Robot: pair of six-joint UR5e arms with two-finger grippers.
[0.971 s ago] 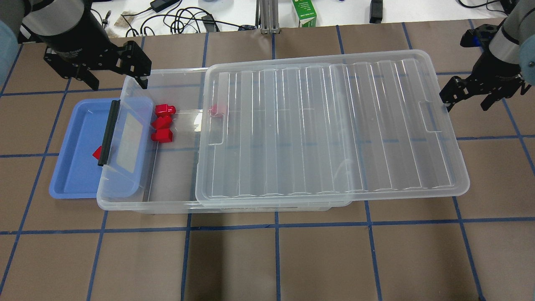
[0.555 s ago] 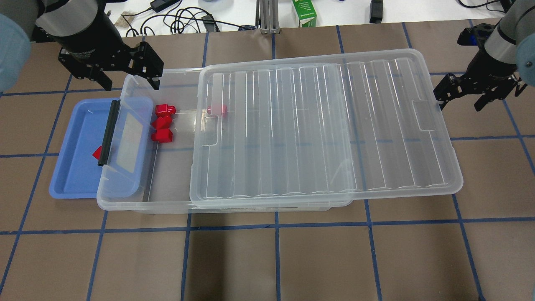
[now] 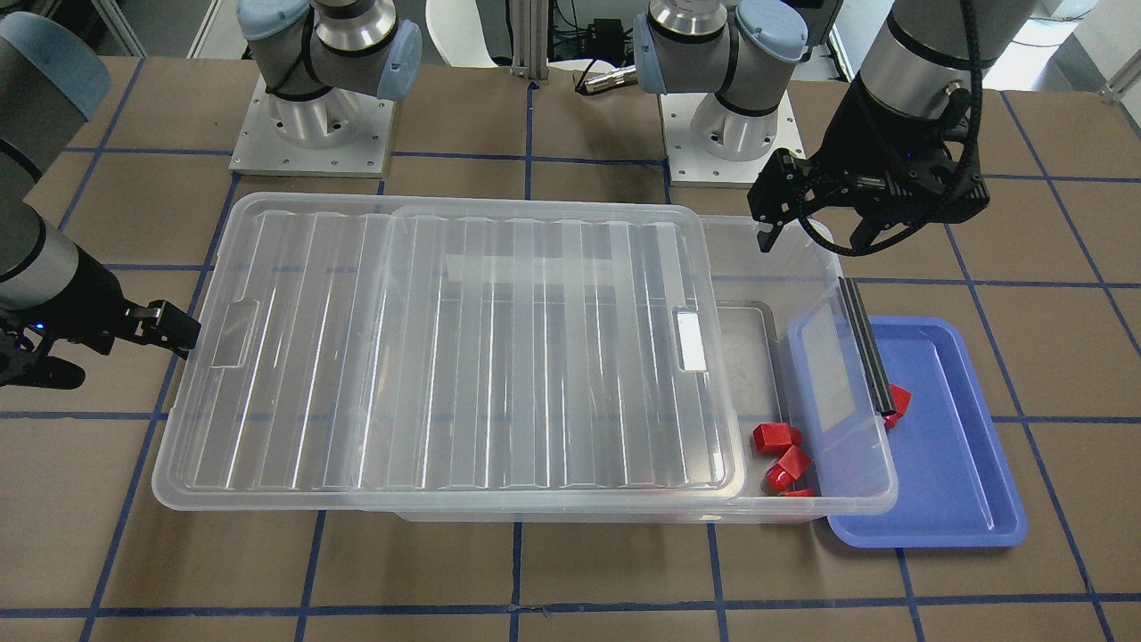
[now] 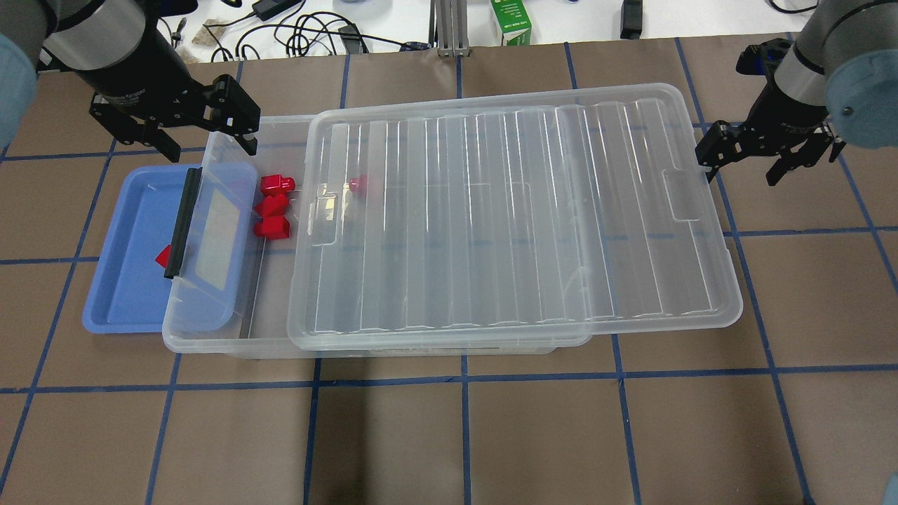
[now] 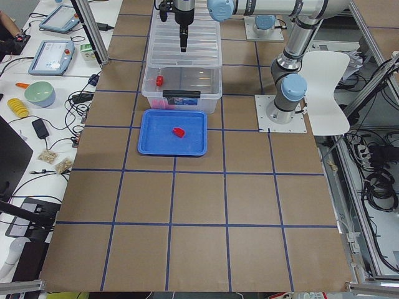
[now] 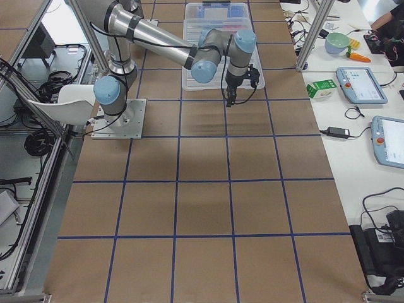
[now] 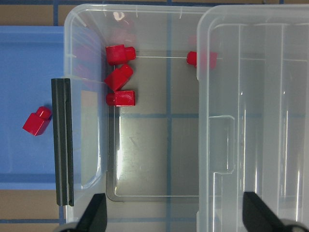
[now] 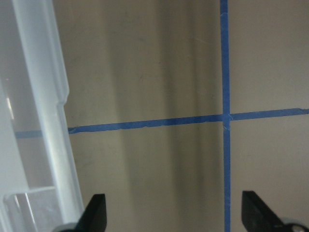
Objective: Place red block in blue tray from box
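Over the box's (image 4: 203, 337) uncovered end, the left jaws hang wide apart and empty. The right jaws, likewise apart and empty, hover over the table (image 4: 463, 435) just beside the ribbed lid's (image 4: 519, 210) edge. Print on a green carton (image 4: 511, 21) past the table is too small to read. Three glossy red blocks (image 4: 272, 205), each with a narrower stub end, cluster inside the box near its black bar (image 4: 181, 221). A fourth block (image 4: 360, 184) shows under the lid. One red block (image 7: 36, 121) lies in the blue tray (image 4: 133, 210).

Brown table (image 4: 449, 435) gridded with blue tape, clear box (image 4: 210, 345) lying centre-left, blue tray (image 4: 119, 280) just beside box's left end.
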